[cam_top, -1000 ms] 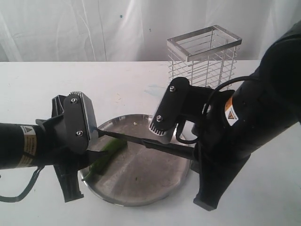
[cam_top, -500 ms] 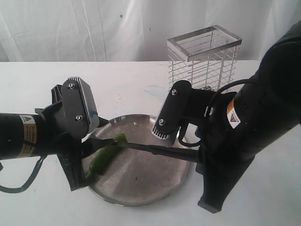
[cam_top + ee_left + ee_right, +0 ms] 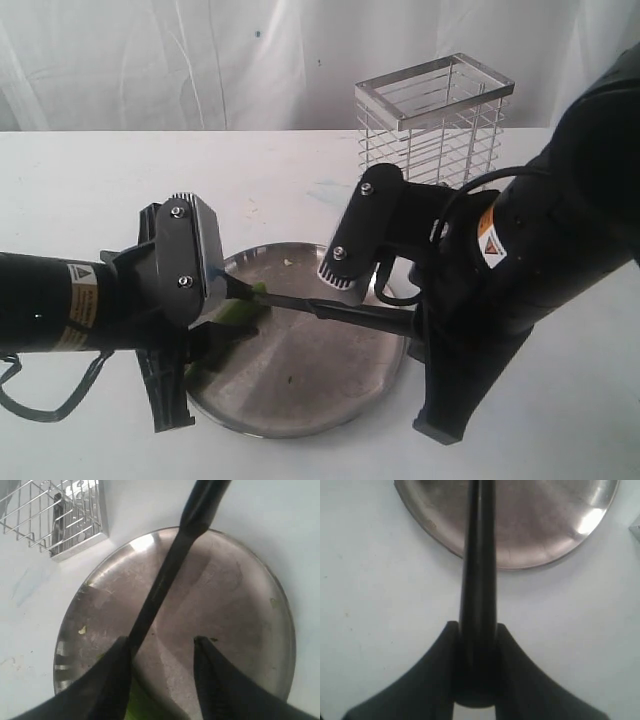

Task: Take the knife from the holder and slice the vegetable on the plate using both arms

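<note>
The knife (image 3: 290,300) lies level over the plate (image 3: 320,380), its black handle clamped in my right gripper (image 3: 400,320), which is shut on it (image 3: 476,630). Its dark blade (image 3: 165,575) runs across the plate (image 3: 225,605) to the tip of one left finger (image 3: 115,680). The vegetable, a green chili (image 3: 240,312), lies at the plate's left side under the blade. My left gripper (image 3: 222,310) is over it with jaws open (image 3: 161,641). Only a strip of the chili (image 3: 137,707) shows between the fingers, close to one of them. The wire holder (image 3: 430,110) stands behind the plate.
The holder (image 3: 60,520) has something dark inside it. Small green scraps (image 3: 291,379) lie on the plate. White tabletop (image 3: 380,580) surrounds the plate (image 3: 545,520), and a white curtain hangs behind. Both arms crowd the plate's sides.
My left gripper has shifted right, further over the plate's rim, and now hides more of the chili. The knife blade dipped and came back up slightly. Both grips look unchanged.
</note>
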### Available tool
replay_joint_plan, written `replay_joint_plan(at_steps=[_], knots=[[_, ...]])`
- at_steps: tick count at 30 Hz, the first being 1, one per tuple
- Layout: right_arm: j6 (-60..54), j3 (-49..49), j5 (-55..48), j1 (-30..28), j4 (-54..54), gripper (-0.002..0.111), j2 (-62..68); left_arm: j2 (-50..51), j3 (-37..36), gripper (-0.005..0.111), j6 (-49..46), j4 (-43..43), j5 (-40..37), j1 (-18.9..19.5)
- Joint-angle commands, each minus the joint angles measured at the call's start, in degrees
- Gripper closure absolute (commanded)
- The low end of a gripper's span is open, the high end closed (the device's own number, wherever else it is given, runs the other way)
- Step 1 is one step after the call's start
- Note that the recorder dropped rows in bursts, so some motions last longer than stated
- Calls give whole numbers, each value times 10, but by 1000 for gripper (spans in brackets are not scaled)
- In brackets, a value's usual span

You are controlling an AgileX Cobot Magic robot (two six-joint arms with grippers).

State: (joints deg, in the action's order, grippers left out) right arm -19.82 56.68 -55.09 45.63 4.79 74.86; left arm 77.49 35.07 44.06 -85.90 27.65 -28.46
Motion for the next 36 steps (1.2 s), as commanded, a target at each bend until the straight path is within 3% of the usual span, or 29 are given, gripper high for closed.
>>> replay_joint_plan(at_steps=[1,36], knots=[[-8,-1,9,-3,3,108,-4,8,4,61,-10,-5,0,-3],[-41,-1,-9,-3,-31,108,-4,32,4,67,-30,36,-1,-3]])
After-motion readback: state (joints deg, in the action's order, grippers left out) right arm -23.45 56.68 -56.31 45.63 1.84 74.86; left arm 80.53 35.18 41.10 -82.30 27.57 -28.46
